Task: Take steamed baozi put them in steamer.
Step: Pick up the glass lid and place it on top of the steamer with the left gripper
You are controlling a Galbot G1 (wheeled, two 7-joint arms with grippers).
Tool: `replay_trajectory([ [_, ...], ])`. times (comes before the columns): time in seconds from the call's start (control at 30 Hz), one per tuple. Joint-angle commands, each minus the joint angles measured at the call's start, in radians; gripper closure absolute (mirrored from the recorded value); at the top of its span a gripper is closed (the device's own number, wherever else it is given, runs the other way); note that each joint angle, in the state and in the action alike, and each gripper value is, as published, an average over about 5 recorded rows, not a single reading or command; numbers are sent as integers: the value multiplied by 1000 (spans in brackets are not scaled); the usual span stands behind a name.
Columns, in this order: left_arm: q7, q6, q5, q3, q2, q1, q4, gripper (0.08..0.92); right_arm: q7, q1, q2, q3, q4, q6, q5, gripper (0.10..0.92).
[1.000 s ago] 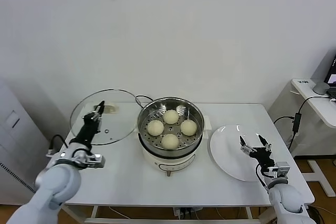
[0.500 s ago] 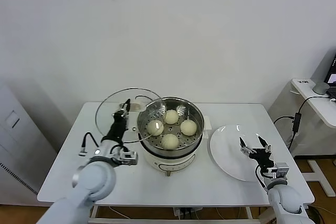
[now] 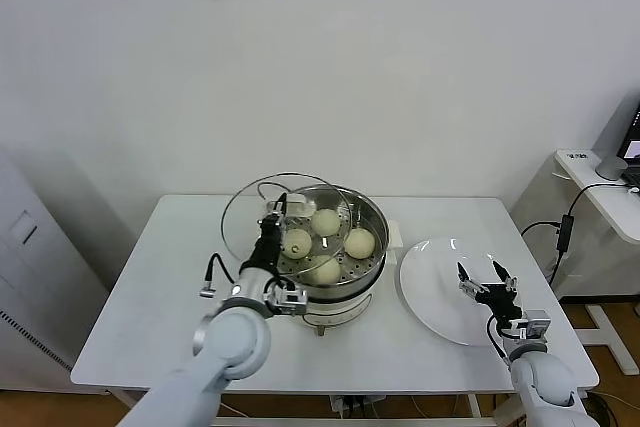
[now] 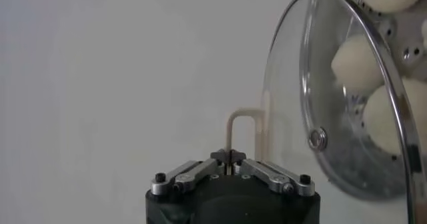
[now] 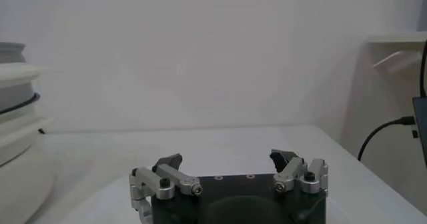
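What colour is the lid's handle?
Cream-white, on the clear glass lid; the handle shows best in the left wrist view, pinched in the left claw.

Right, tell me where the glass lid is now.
In the head view the glass lid hangs tilted over the steamer's left rim, gripped by the left gripper.

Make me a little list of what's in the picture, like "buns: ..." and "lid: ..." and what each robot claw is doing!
buns: four, in the steamer
steamer: middle of the table
lid: glass, tilted, partly over the steamer's left side
left claw: shut on the lid's white handle
right claw: open, holding nothing, over the plate
plate: white, no buns on it, right of the steamer
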Motion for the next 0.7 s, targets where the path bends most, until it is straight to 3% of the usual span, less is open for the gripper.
replay_trajectory([
  [0.03,3,22,47,69,-95,-35,92,901,-1,3,0,0,-12,0,2,203],
  [0.7,-37,3,60,86,-174,-61,195,901,-11,5,3,12,-40,9,1,203],
])
